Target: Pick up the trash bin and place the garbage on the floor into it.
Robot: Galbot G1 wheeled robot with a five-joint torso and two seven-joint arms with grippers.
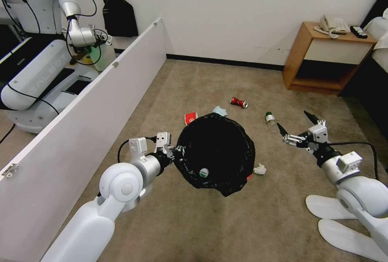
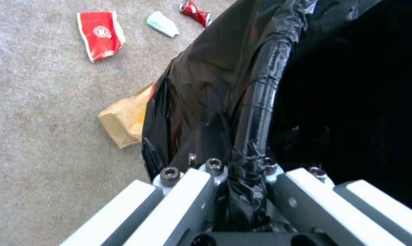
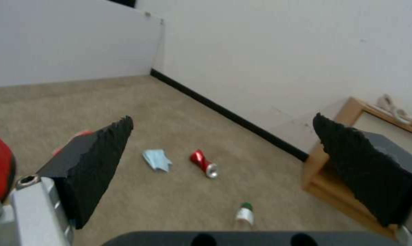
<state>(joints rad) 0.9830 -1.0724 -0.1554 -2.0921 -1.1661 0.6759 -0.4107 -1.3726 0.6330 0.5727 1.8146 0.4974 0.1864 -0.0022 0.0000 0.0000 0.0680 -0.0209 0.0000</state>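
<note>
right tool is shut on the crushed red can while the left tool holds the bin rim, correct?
Not quite. The right tool is open and holds nothing; the right wrist view shows its pads spread wide, with the crushed red can lying on the carpet beyond them. The rest stands: the left tool is clamped on the bag-covered rim of the trash bin.

trash bin: glossy black liner (a sliver of red wall at its base)
can: red, silver ends
carton: red, white emblem
mask: pale blue
carpet: beige-brown
slippers: white
</note>
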